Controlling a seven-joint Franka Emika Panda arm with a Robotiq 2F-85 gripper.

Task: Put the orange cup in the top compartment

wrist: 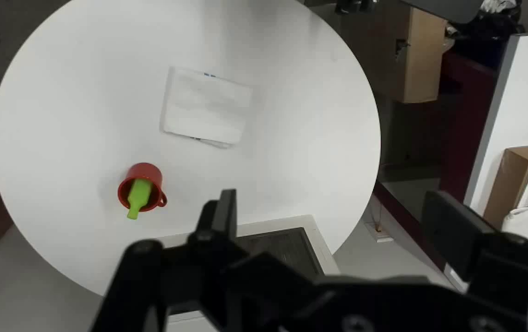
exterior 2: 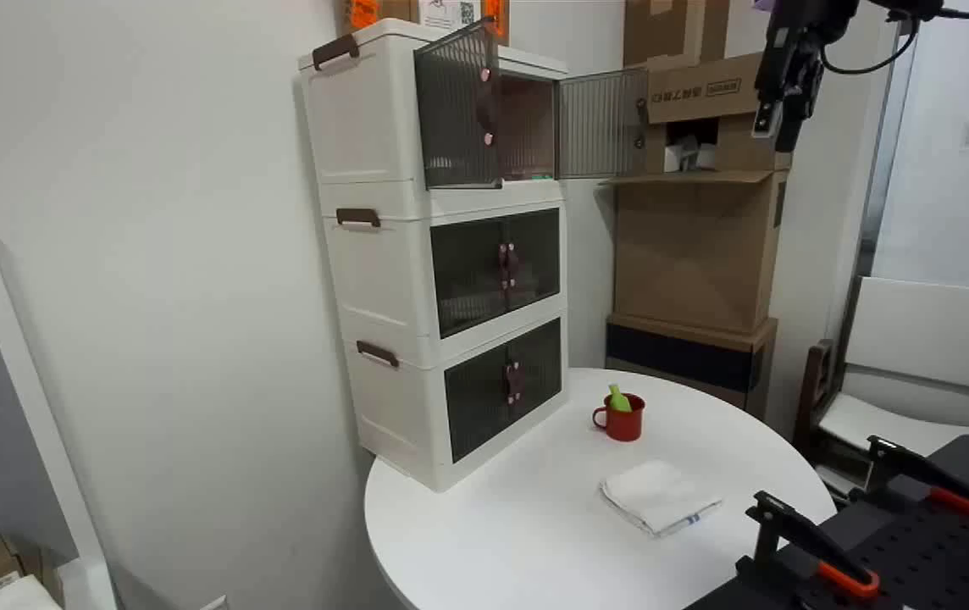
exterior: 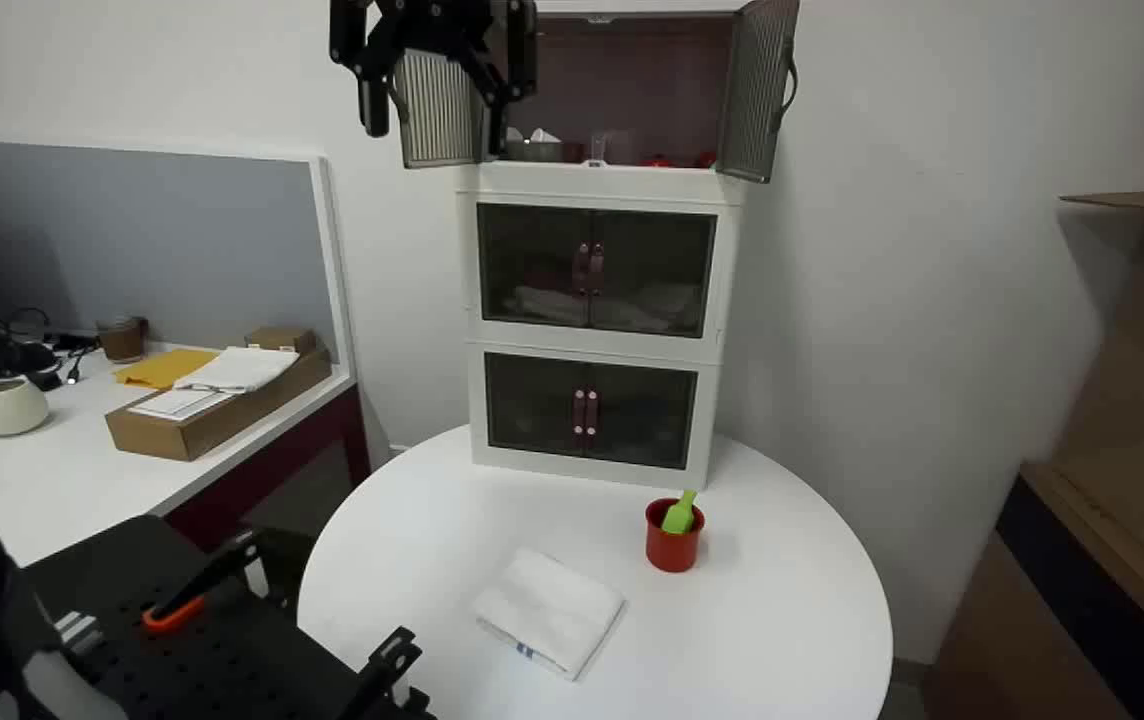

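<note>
Nearest: fingers (exterior: 374, 108) spread wide apart, nothing between them, pointing down. Well below the fingers, folded white cloth (exterior: 550, 610) flat on the tabletop (exterior: 762, 640); not ours. Also well below the fingers, past the cloth: red mug (exterior: 672, 548), which I take as the "orange cup". Upright on the tabletop, green utensil (exterior: 679, 514) sticking out of it. Not grasped; in the wrist view it sits outside the gap between the fingers, so not lined up either. Farthest, beyond the fingers and roughly at their height: top compartment (exterior: 632, 85) of the white cabinet (exterior: 592, 345). Both ribbed doors (exterior: 757, 100) stand open; bowl (exterior: 534, 152) inside, plus small items I can't make out. My read: access is sorted, transfer not begun. Left: go down to mug, close on it, lift, set inside, let go, back out.
</note>
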